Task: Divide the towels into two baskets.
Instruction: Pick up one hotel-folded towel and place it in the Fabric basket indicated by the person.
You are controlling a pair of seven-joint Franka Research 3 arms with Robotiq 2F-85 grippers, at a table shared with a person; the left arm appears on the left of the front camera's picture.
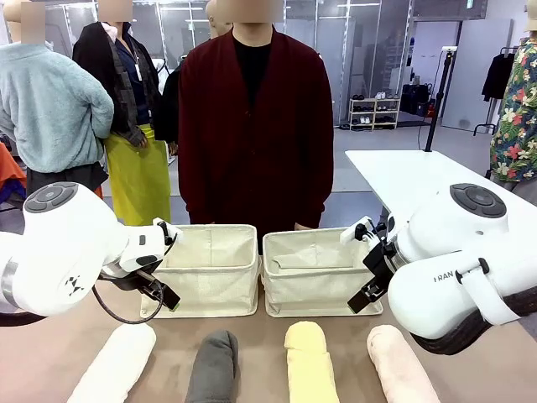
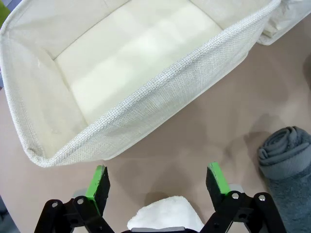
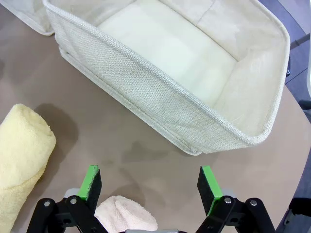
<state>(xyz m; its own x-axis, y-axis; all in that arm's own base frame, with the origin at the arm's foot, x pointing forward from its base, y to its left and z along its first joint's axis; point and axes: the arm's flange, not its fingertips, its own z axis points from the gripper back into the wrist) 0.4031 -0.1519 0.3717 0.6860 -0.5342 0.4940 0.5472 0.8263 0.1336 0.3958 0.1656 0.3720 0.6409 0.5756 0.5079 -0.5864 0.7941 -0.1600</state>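
- Towels: four rolls in a row at the near side of the table point(image 1: 33, 357), left to right white towel point(image 1: 113, 363), dark grey towel point(image 1: 213, 368), pale yellow towel point(image 1: 309, 363), pale pink towel point(image 1: 401, 365). The frame bottom cuts off all four near ends.
- Left basket point(image 1: 210, 285) and right basket point(image 1: 315, 292) sit side by side just behind the row, almost touching. The wrist views show bare floors. In the front view the near walls hide part of each floor.
- Left gripper point(image 2: 158, 174): over the white towel's far end, fingers spread wide, nothing between them. That towel end is in plain view. The frame's right edge clips the grey roll.
- Right gripper point(image 3: 146, 177): over the pink towel's far end, fingers spread wide, nothing pinched. The left edge clips the yellow roll.
- Front view: black fingertips of both grippers show below the arm housings, in front of the baskets, but the separate fingers are hard to make out there.
- Person point(image 1: 252, 126) in a dark red cardigan stands behind the baskets, lower body hidden by them.
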